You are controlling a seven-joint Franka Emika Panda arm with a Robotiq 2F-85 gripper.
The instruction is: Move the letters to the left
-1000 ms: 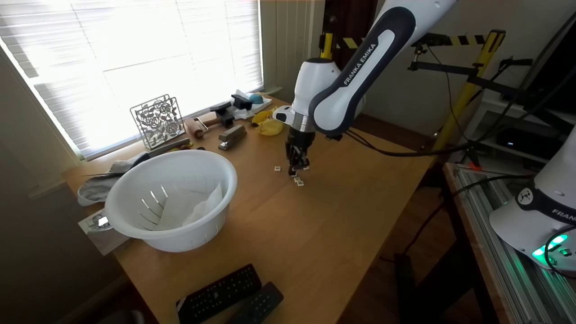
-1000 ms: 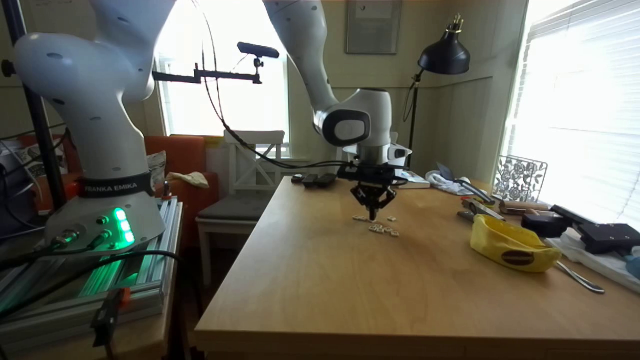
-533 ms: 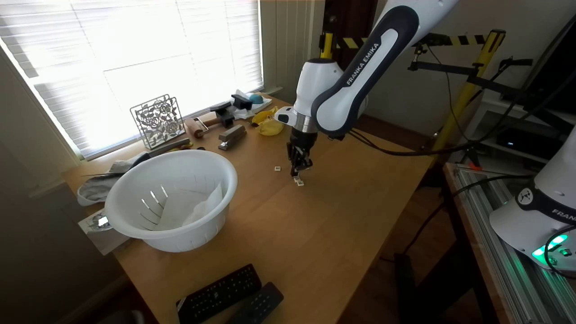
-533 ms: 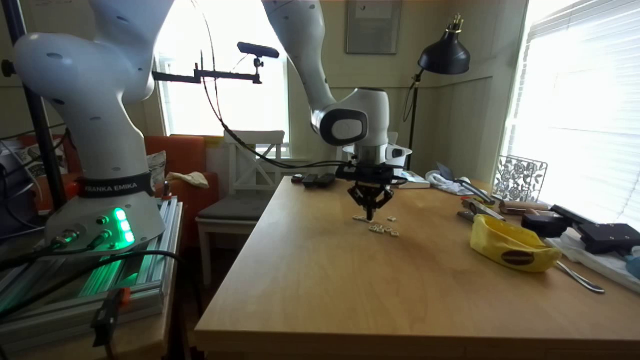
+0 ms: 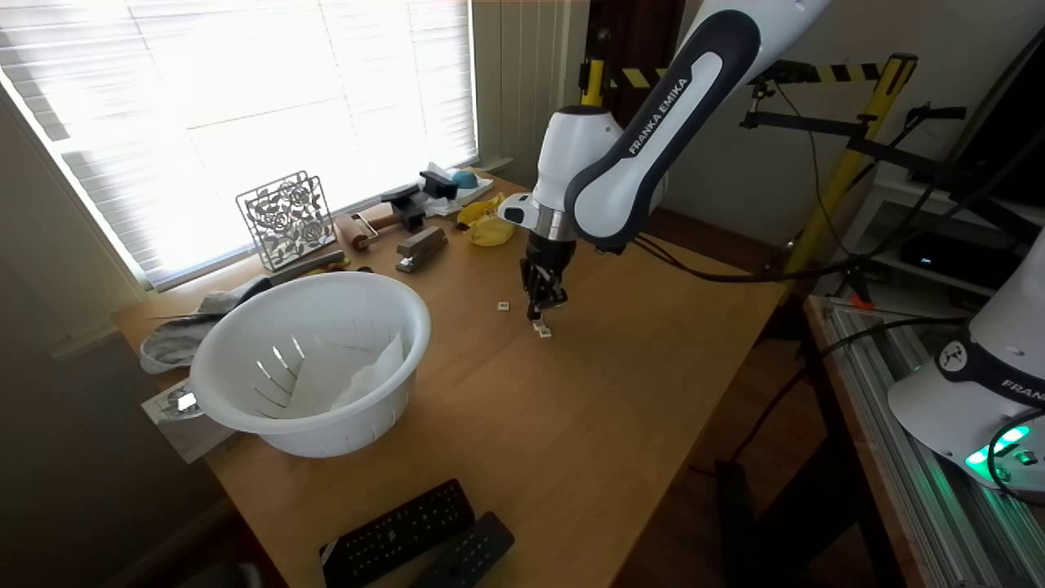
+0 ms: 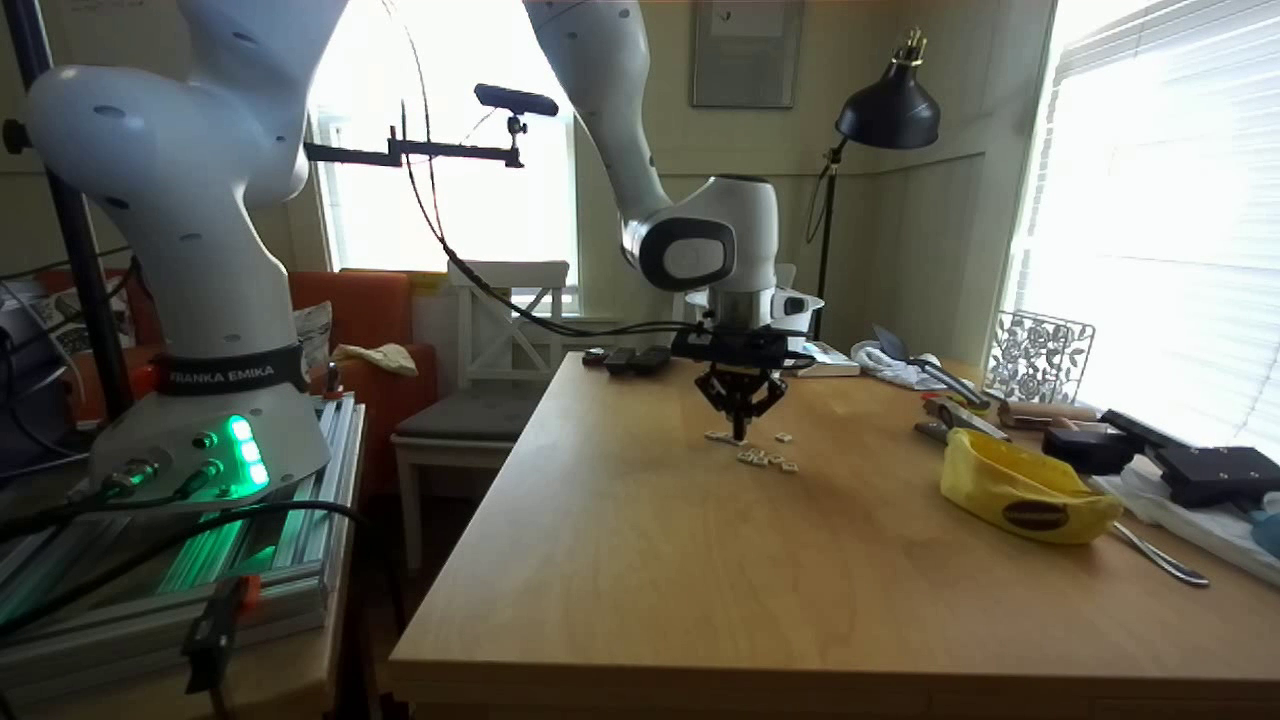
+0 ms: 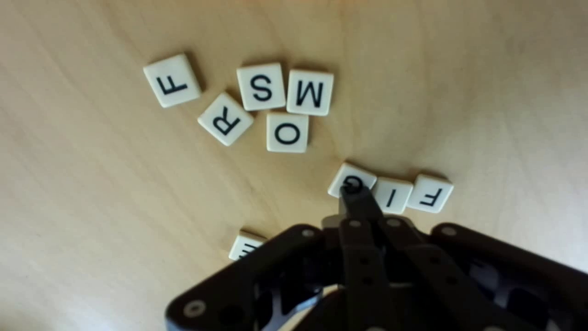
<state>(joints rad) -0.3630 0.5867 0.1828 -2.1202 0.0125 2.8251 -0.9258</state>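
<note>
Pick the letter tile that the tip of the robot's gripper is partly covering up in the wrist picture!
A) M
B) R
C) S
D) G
D: in the wrist view, the tip of the closed gripper overlaps the G tile, hiding part of its lower edge.

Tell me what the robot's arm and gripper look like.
The arm is white and rounded, with dark trim, FRANKA EMIKA lettering and green lights on its base. Black cables run from it. The gripper is black, with jointed linkages and pale round fasteners.
</note>
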